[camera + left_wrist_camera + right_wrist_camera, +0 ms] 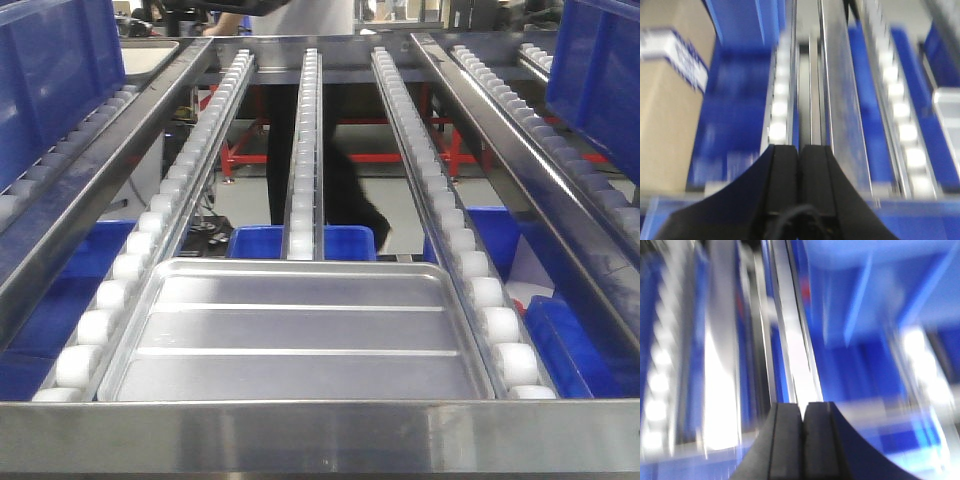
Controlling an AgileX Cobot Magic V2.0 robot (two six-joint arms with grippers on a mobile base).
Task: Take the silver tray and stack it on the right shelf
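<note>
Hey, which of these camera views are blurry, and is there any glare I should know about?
Front-facing view: sharp, with a mild sheen on the silver tray and the front bar. Left wrist view: smeared by motion blur, with only the left claw fairly crisp. Right wrist view: blurred worst, with a blown-out white glare streak beside the right claw.

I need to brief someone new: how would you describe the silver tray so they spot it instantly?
Start at the steel front bar along the bottom of the front view. Right behind it, between the white roller rails, lies the silver tray. Unlike the blue bins around it, it is shallow, shiny metal with two raised ridges across its floor.
</note>
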